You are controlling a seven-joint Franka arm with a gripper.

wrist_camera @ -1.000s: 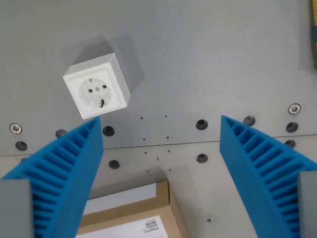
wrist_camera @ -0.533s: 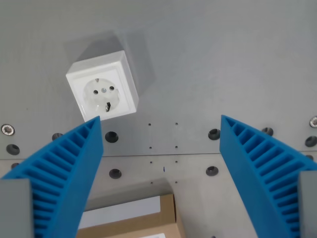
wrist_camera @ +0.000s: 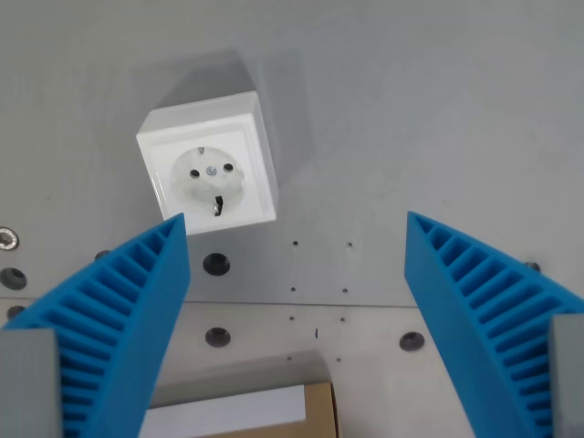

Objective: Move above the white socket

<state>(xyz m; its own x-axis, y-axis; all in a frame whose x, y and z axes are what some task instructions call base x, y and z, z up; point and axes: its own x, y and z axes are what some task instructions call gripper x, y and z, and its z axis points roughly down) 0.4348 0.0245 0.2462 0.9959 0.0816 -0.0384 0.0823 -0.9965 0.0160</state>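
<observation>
Socket view has slid right and down since a second ago; camera moving. Gripper [wrist_camera: 297, 283] jaws spread wide, holding nothing. White socket [wrist_camera: 209, 175] sits ahead, off toward the left finger [wrist_camera: 119, 319]. You should keep shifting left-forward until it centres between the fingers.

desk [wrist_camera: 438, 100]: grey, with screw holes [wrist_camera: 216, 265] in rows
cardboard box [wrist_camera: 246, 411]: brown, white label, at the bottom edge
</observation>
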